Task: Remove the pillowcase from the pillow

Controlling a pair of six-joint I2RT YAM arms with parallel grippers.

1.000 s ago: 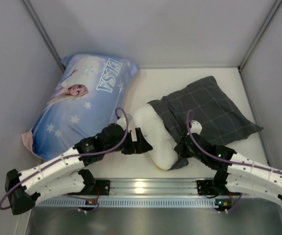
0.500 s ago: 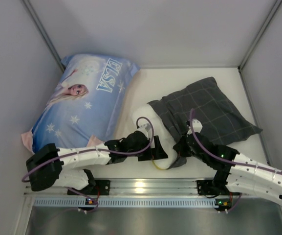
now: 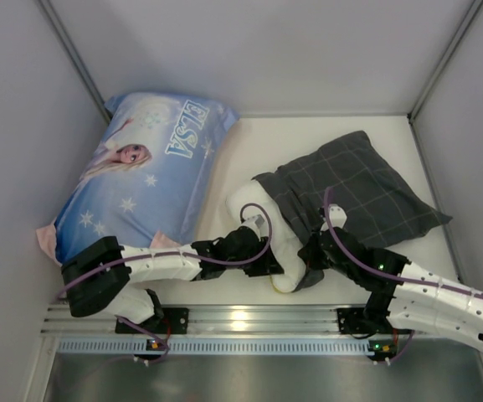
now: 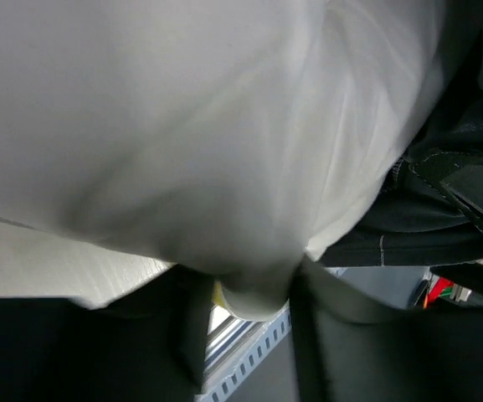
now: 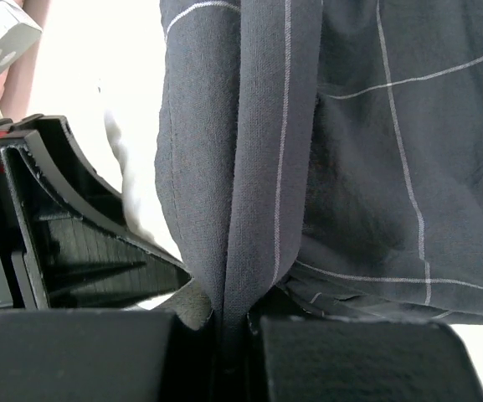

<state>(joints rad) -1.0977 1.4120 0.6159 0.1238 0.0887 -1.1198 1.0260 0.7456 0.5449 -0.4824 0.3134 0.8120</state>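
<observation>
— What have your two claws got hold of?
— Your left gripper (image 4: 249, 331) pinches the near corner of the pillow (image 3: 258, 218), with white fabric bulging between its fingers. Just beside it, your right gripper (image 5: 224, 322) is clamped tight on a fold of the pillowcase (image 3: 358, 188).
— And where does the pillow lie?
— Mid-table (image 3: 300, 138), near end bare, far end bare too, right side against the pillowcase, which spreads toward the right rear. The ELSA pillow (image 3: 141, 176) lies far left.
</observation>
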